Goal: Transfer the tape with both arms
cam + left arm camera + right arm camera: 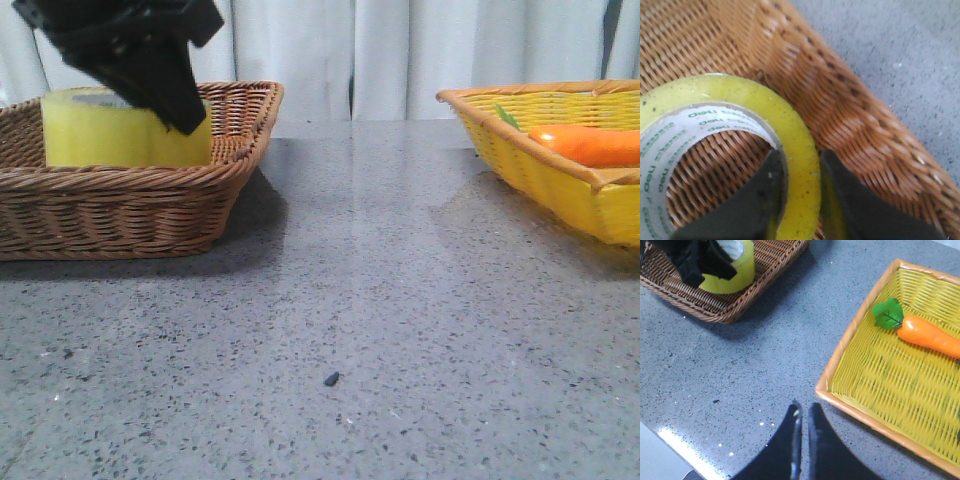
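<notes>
Left claw (799, 200) has one black finger inside the white core and the other outside the yellow wall of the wide roll of translucent yellow packing tape (730, 130), so it is clamped on the roll's wall. I think this grip is chosen because the roll is too wide to hold across. The tape is held raised in the brown woven wicker basket (140, 215), at the left of the grey speckled tabletop (350, 330). Right claw (803, 412) hangs above the bare tabletop with its fingers nearly together, holding nothing. It is beside the yellow woven basket (850, 335), where an orange toy carrot with green leaves (930, 335) lies. Probably it is just idle there. The lifting seems already done.
</notes>
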